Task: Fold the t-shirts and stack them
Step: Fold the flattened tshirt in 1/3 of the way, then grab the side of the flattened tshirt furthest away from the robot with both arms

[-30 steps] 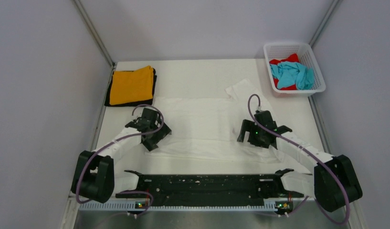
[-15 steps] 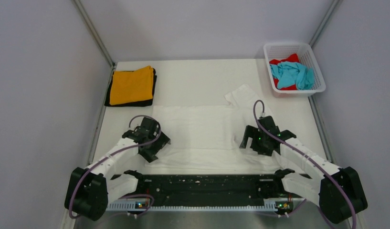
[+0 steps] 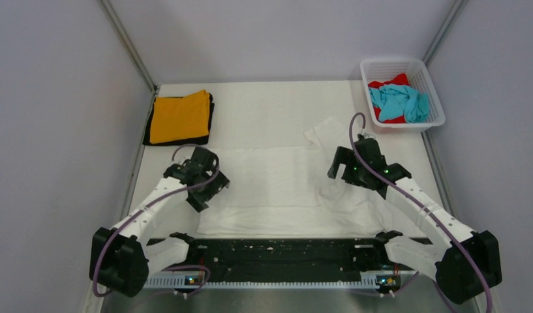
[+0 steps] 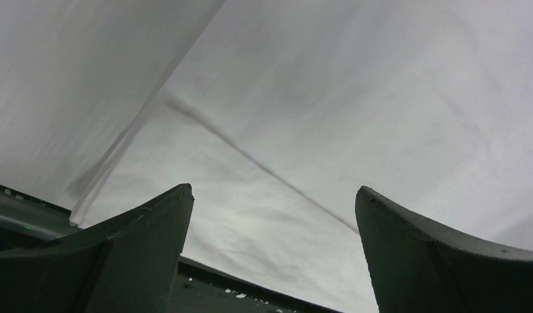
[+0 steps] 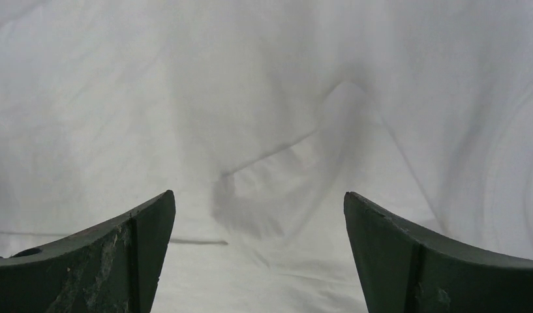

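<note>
The large white t-shirt [image 3: 276, 186] lies spread across the middle of the table, partly folded, with a sleeve sticking out at the back right. It fills the left wrist view [image 4: 303, 117] and the right wrist view [image 5: 263, 98]. My left gripper [image 3: 208, 189] is open and empty over the shirt's left edge. My right gripper [image 3: 340, 166] is open and empty over the shirt's right part, near the sleeve. The folded orange t-shirt [image 3: 179, 115] lies on the folded black one [image 3: 148, 135] at the back left. The teal [image 3: 400, 101] and red [image 3: 389, 83] t-shirts lie crumpled in the basket.
The white mesh basket [image 3: 387, 65] stands at the back right corner. The black rail [image 3: 276, 251] between the arm bases runs along the near edge, touching the shirt's hem. Grey walls close in on both sides.
Both arms have moved: the left gripper drew back toward the shirt's left edge, and the right gripper moved away from me toward the sleeve. The whole shirt now lies nearer to me.
</note>
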